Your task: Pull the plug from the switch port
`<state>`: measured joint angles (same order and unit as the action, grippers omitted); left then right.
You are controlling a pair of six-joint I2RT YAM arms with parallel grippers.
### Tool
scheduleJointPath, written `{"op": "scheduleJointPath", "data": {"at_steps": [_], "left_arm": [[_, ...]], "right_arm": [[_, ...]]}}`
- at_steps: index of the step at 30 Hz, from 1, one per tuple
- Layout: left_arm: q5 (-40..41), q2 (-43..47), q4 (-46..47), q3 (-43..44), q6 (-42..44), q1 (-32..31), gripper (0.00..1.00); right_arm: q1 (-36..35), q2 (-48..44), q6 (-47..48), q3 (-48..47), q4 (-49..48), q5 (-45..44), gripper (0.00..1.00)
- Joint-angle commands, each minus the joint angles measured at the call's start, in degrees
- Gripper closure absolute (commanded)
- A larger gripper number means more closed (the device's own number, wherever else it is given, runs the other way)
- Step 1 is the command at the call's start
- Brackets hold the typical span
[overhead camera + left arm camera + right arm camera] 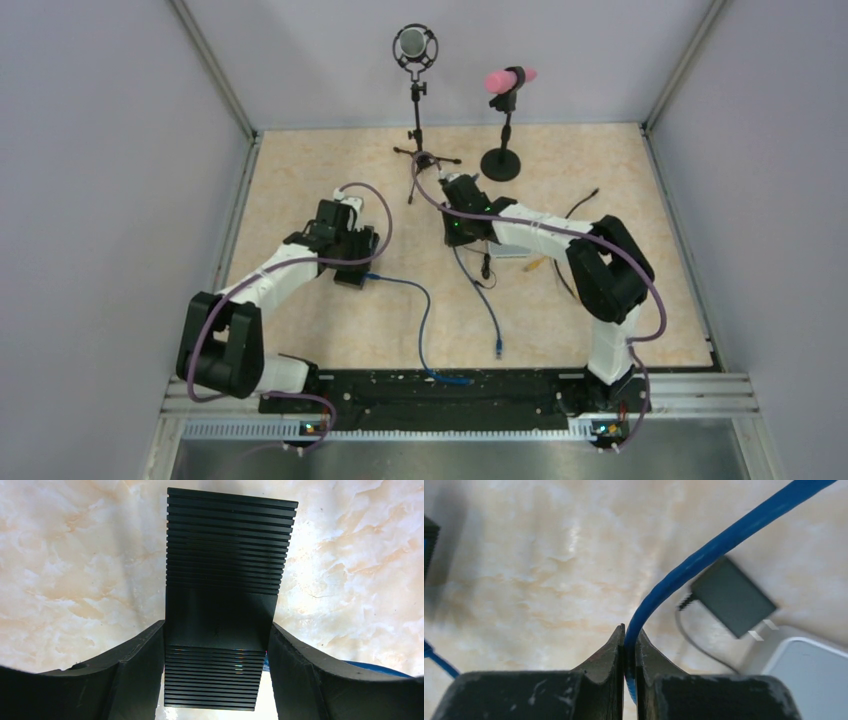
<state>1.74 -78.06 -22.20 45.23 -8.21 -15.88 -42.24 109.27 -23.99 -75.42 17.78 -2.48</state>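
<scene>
The black ribbed switch (225, 555) is held just above the marble table, and my left gripper (215, 647) is shut on it, one finger against each side. From above, the switch (355, 268) sits under my left gripper (350, 248). A blue cable (425, 310) leaves the switch's right side; the plug (371, 274) at that port is too small to make out. My right gripper (629, 641) is shut on a blue cable (704, 555) that rises to the upper right. In the top view my right gripper (456, 238) is right of the switch, and this cable (485, 305) trails to a loose end.
A black power adapter (731, 597) and a white box (809, 670) lie close to the right gripper. The switch's edge (428, 542) shows at the far left of that view. Two microphone stands (415, 110) (503, 140) stand at the back. A yellow-tipped cable (535, 265) lies under the right arm.
</scene>
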Motion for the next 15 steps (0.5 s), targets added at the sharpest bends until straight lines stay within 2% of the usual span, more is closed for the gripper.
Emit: {"op": "scheduleJointPath", "data": {"at_steps": [1, 8, 11, 15], "left_arm": [[-3.40, -0.27, 3.40, 1.00, 0.49, 0.24, 1.00], [-4.55, -0.91, 3.80, 1.00, 0.72, 0.25, 1.00], [-5.31, -1.27, 3.76, 1.46, 0.73, 0.21, 1.00], [-5.60, -1.48, 3.77, 1.78, 0.78, 0.22, 1.00]], "right_arm": [[3.35, -3.62, 10.03, -1.34, 4.69, -2.15, 0.98], [3.48, -5.12, 18.08, 1.16, 6.06, 5.25, 0.95], [3.41, -4.79, 18.22, 0.68, 5.12, 7.05, 0.93], [3.39, -3.96, 18.52, -0.44, 5.48, 9.36, 0.87]]}}
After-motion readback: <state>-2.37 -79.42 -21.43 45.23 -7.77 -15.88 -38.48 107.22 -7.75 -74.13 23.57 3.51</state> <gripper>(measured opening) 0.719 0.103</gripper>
